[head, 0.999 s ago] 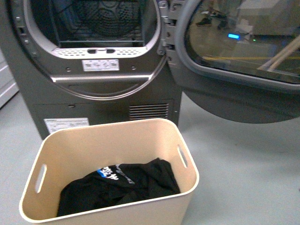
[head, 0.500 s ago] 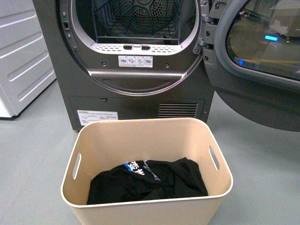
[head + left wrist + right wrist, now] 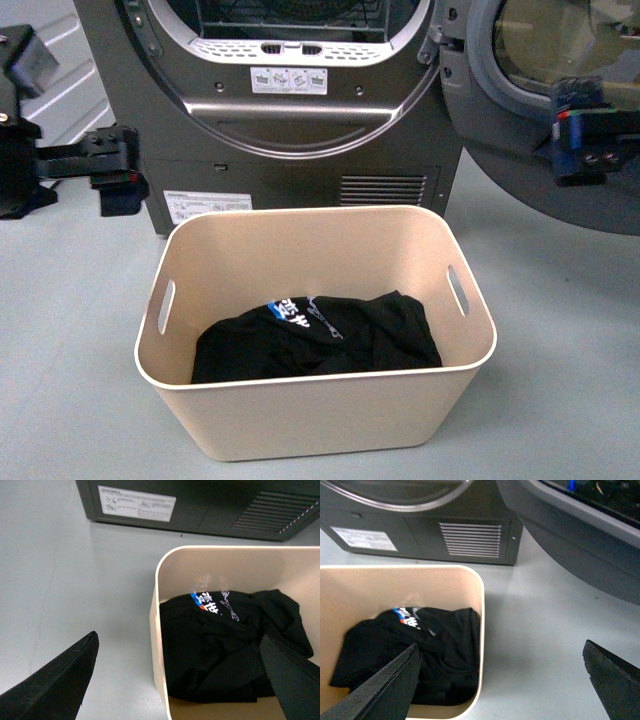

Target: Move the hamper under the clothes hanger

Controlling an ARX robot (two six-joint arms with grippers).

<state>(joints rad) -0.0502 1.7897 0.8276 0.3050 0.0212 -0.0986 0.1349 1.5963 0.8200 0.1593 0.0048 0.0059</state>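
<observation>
The beige hamper (image 3: 300, 415) stands on the grey floor in front of the open dryer, with a black garment (image 3: 320, 340) lying in it. My left gripper (image 3: 112, 172) is open, raised above and outside the hamper's left short side. In the left wrist view the gripper (image 3: 177, 640) straddles the hamper's wall (image 3: 156, 605), well above it. My right gripper (image 3: 585, 145) is open, raised off the right short side. In the right wrist view it (image 3: 500, 645) spans the hamper's corner (image 3: 481, 610) and bare floor. The clothes hanger is out of view.
A dark grey front-loading dryer (image 3: 300, 190) stands just behind the hamper. Its round door (image 3: 520, 150) hangs open to the right, behind my right gripper. A white appliance (image 3: 75, 85) stands at the far left. Grey floor (image 3: 70, 330) surrounds the hamper.
Both arms have come into the front view, one on each side of the hamper. The view has tilted down, so less of the dryer drum shows. The hamper has not visibly moved.
</observation>
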